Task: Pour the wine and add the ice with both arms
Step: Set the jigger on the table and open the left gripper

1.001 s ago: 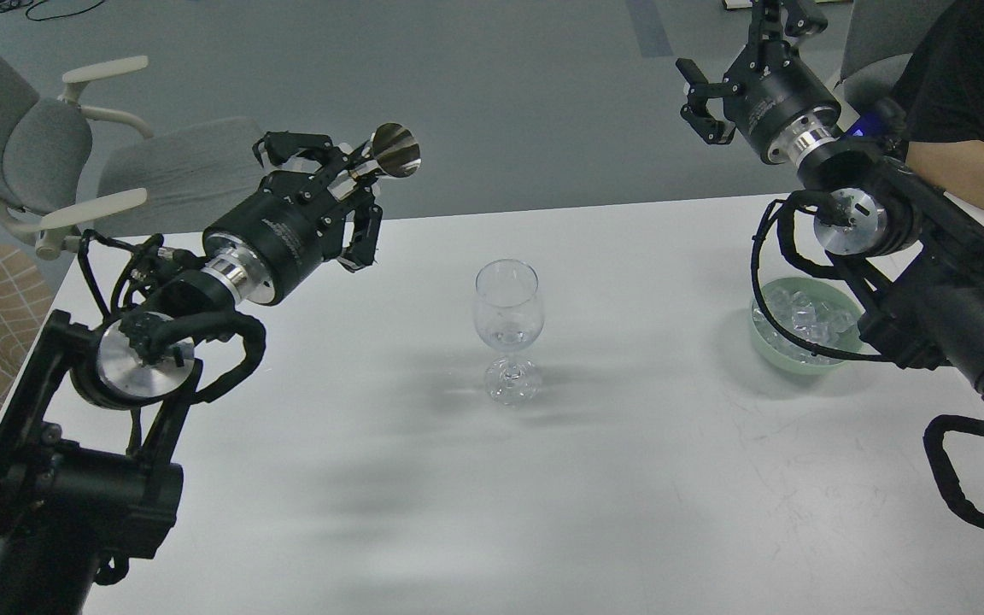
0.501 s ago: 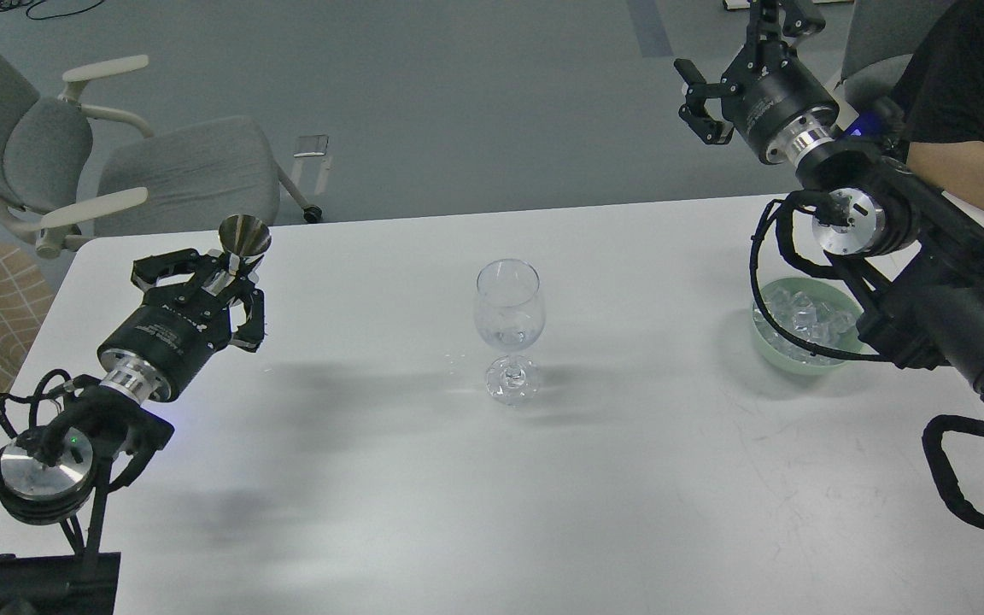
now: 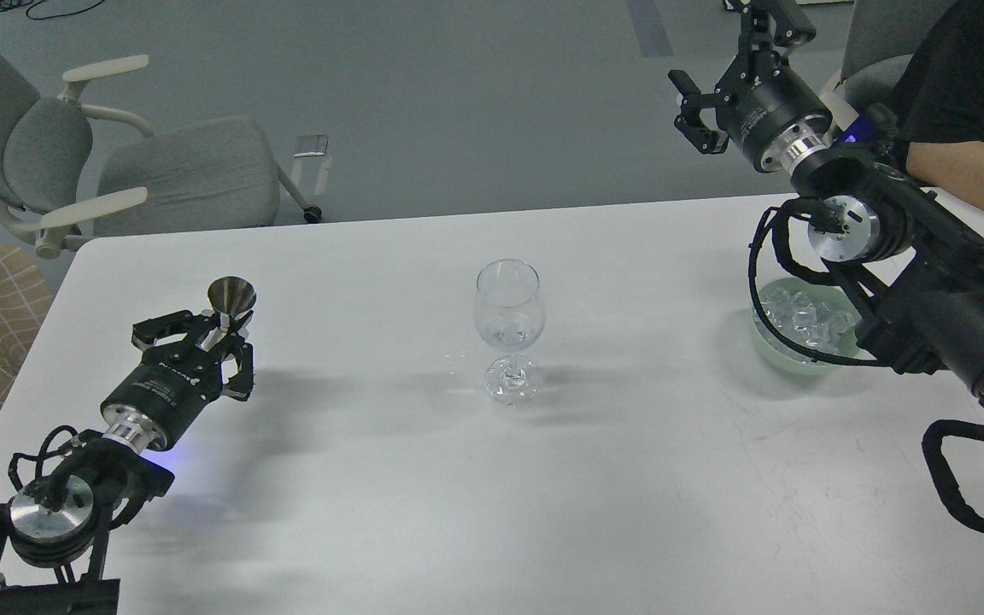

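A clear wine glass (image 3: 506, 329) stands upright near the middle of the white table (image 3: 475, 495). There seems to be a little clear stuff low in its bowl, but it is hard to tell what it is. The left gripper (image 3: 202, 337) is low over the left side of the table, well apart from the glass. Its fingers are closed on a small shiny metal cup (image 3: 231, 296) shaped like a cone, with the wide mouth facing up. The right gripper (image 3: 731, 60) is high up past the far right edge of the table, and its 2 fingers are spread apart with nothing between them. The ice (image 3: 804, 309) is a pile of small clear cubes in a pale green bowl (image 3: 787, 354) on the right side of the table, partly hidden by the right arm (image 3: 928, 299). A grey office chair (image 3: 73, 162) stands on the floor behind the table, and a person's bare arm (image 3: 970, 175) rests at the far right.
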Motion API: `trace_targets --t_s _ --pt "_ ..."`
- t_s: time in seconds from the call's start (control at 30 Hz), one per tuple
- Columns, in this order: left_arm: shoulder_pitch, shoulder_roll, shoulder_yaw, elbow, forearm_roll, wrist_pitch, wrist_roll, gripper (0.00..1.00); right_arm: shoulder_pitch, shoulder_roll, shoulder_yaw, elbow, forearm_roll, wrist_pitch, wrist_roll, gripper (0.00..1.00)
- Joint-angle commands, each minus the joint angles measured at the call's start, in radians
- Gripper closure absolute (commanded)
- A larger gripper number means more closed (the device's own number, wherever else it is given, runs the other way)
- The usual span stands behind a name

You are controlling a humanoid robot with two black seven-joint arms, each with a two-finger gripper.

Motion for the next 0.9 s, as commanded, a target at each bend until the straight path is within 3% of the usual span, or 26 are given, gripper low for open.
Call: trace_targets --t_s 0.0,0.3,0.87 --pt "0.000 0.001 -0.002 0.020 -0.011 -0.002 0.000 0.70 -0.001 0.000 -0.002 0.001 0.000 0.000 0.000 0.00" --pt "0.011 0.003 -0.013 0.089 -0.011 -0.058 0.000 0.69 0.001 0.000 -0.004 0.000 0.000 0.000 0.000 0.00" --pt "0.011 0.007 -0.016 0.109 -0.009 -0.061 0.000 0.56 0.001 0.001 -0.005 -0.002 0.000 0.000 0.000 0.00"
